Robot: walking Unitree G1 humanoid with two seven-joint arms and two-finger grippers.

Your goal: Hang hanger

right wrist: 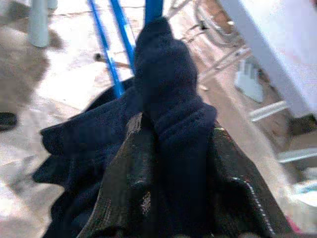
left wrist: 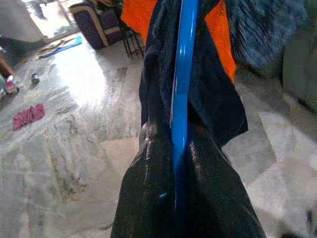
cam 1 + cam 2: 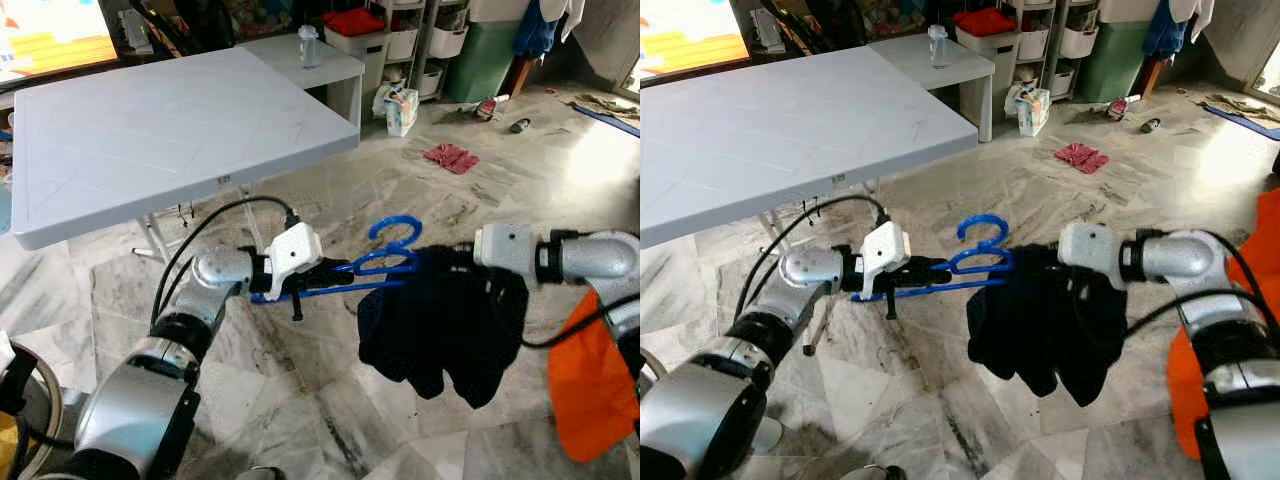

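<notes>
Progress is only partial, I judge: the blue hanger is held up in the air between the two arms, with a dark garment draped over it, and no rail or hook to hang it on is in view. The left claw is closed on the hanger's bar. The right claw is clamped on the garment where it wraps the hanger (its wrist view shows the cloth between the fingers). Carrying and hooking remain. Below is a marble floor; a white bench stands behind, well apart, with a clear bottle, storage drawers and a red rag beyond.
</notes>
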